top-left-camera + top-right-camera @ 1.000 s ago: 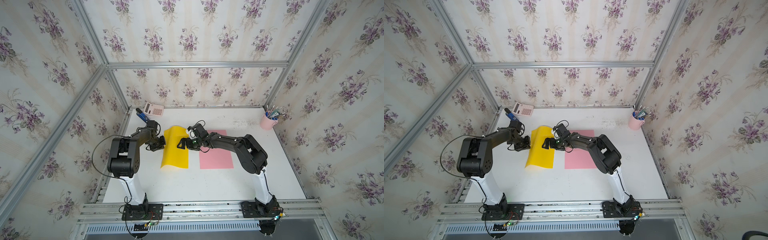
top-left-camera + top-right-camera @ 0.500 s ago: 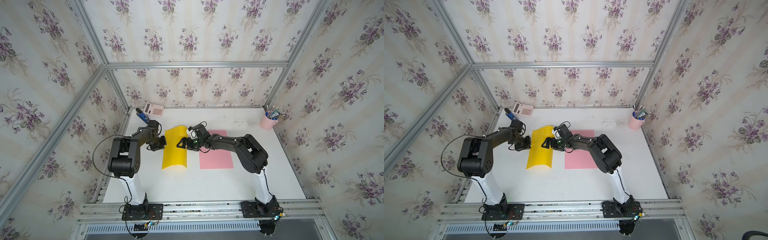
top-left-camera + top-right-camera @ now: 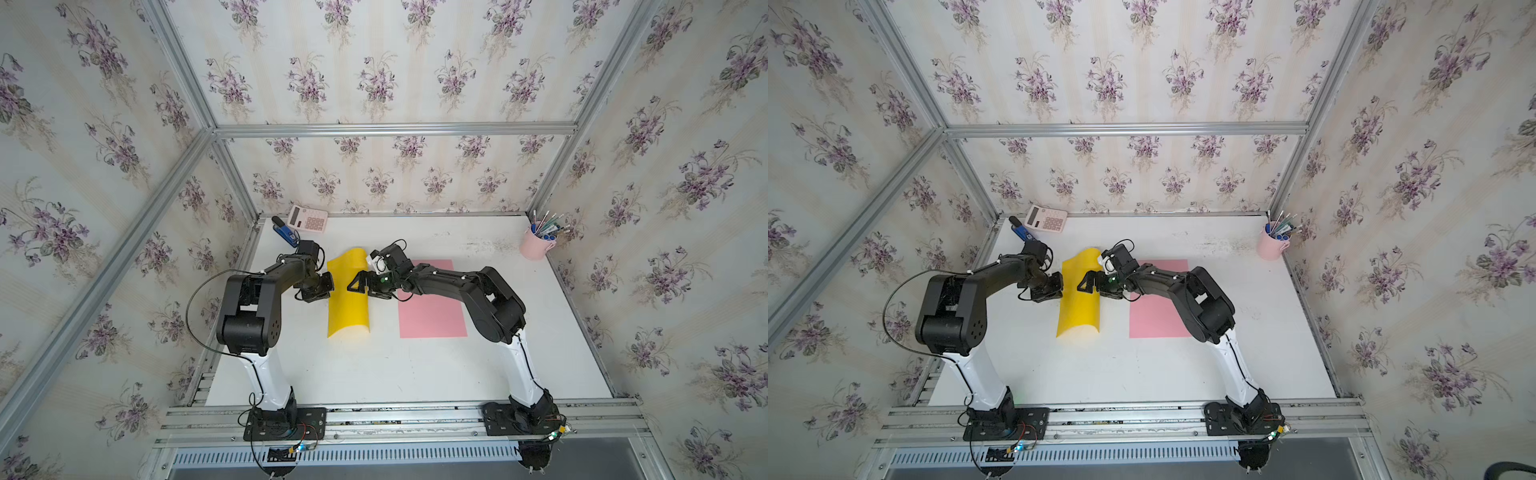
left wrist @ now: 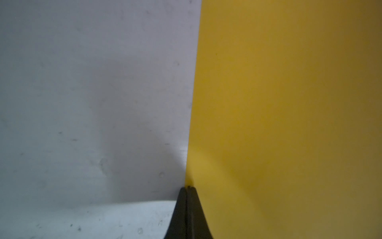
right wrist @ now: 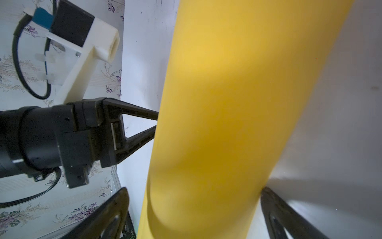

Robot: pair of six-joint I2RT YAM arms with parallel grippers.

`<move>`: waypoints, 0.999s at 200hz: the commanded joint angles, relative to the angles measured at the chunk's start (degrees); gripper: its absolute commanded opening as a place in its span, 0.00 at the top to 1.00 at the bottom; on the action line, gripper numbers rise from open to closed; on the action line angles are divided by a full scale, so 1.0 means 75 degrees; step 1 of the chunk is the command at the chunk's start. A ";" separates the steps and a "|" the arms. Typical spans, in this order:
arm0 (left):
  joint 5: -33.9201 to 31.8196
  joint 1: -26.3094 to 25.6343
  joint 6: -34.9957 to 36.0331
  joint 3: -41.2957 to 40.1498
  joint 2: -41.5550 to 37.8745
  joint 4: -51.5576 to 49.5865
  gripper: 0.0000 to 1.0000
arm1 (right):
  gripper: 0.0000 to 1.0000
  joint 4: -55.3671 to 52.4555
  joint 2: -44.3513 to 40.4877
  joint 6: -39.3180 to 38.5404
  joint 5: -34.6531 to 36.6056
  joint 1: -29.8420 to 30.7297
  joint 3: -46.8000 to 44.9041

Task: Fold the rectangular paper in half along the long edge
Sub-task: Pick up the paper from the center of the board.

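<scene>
Left hand (image 4: 187, 188) tight on edge of yellow paper (image 4: 289, 103); right hand (image 5: 193, 190) wide, astride its curled fold.

**Two arms reaching low, tip to tip**

The left arm is bending at the elbow and stretching low across the table. The left gripper (image 3: 329, 284) is pointing toward its partner with the jaws pressed tightly together. The right arm is lying extended at a similar height. The right gripper (image 3: 359, 290) is facing left with its fingers (image 5: 277, 213) spread wide.
</scene>
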 commanded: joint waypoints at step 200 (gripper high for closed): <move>-0.0107 0.0004 0.0110 -0.0155 -0.0134 -0.0060 1.00 | 0.05 -0.3542 0.1265 -0.0812 0.1897 0.0546 0.1620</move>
